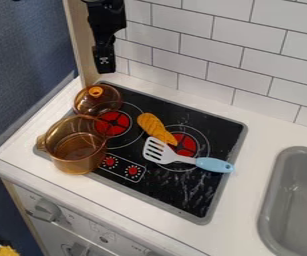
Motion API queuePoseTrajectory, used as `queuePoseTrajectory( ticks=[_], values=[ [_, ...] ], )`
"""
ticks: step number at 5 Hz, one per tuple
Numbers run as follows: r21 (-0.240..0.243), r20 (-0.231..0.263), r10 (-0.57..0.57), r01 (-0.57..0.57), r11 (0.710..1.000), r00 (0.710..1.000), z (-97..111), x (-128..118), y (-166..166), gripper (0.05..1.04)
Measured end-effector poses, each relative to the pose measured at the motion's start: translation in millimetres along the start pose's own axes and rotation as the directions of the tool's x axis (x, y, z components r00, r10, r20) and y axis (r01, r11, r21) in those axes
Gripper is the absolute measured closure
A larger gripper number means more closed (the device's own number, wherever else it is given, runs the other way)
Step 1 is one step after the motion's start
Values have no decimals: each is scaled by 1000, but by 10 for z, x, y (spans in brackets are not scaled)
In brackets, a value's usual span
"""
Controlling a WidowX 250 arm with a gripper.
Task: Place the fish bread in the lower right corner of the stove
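Gripper (105, 65) hangs at the upper left, above the back left corner of the stove (218, 131) and near the tiled wall (182, 50). I cannot tell whether it is spread or pressed together; nothing is seen hanging from it. The bread (155, 128) lies on the stove between the 2 burners, its narrow end over the right burner and close by the head of the spatula (214, 164). I cannot tell if those 2 touch.

The task looks to be at its 1st step, the reach for the bread. The next move calls for going across and down to the bread, lining up over its broad end, away from the spatula, and closing across its width. A grip too near the narrow end could drag the spatula along. After that, the lift should clear the spatula's handle before setting down in the lower right corner, well apart from where the bread lies.

The pot (77, 150) stands upright at the stove's left side, uncovered. It is see-through amber, and I make out no food in it. Its lid (87, 105) lies just behind it, knob showing. The sink (296, 200) is at the right.
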State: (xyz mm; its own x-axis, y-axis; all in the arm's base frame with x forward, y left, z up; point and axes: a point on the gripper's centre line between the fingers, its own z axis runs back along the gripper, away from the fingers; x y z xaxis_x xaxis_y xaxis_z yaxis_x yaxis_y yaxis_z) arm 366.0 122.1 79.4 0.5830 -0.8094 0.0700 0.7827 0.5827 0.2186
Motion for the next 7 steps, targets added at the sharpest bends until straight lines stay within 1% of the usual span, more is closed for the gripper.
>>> queuePoseTrajectory(
  ticks=[1,2,3,4,5,6,7],
  values=[
    [-29,-9,-11,11,1000,1000,-107,-6,-39,84],
    [-53,-16,-154,153,987,988,-105,72,-106,84],
    [-89,2,-305,304,949,952,-150,104,-212,84],
    [-102,67,-462,467,878,884,-196,231,-351,84],
    [-115,114,-566,576,809,817,-210,368,-483,84],
    [-122,146,-615,631,766,775,-258,487,-609,84],
    [-183,173,-648,670,719,742,-453,544,-721,84]
  ],
)
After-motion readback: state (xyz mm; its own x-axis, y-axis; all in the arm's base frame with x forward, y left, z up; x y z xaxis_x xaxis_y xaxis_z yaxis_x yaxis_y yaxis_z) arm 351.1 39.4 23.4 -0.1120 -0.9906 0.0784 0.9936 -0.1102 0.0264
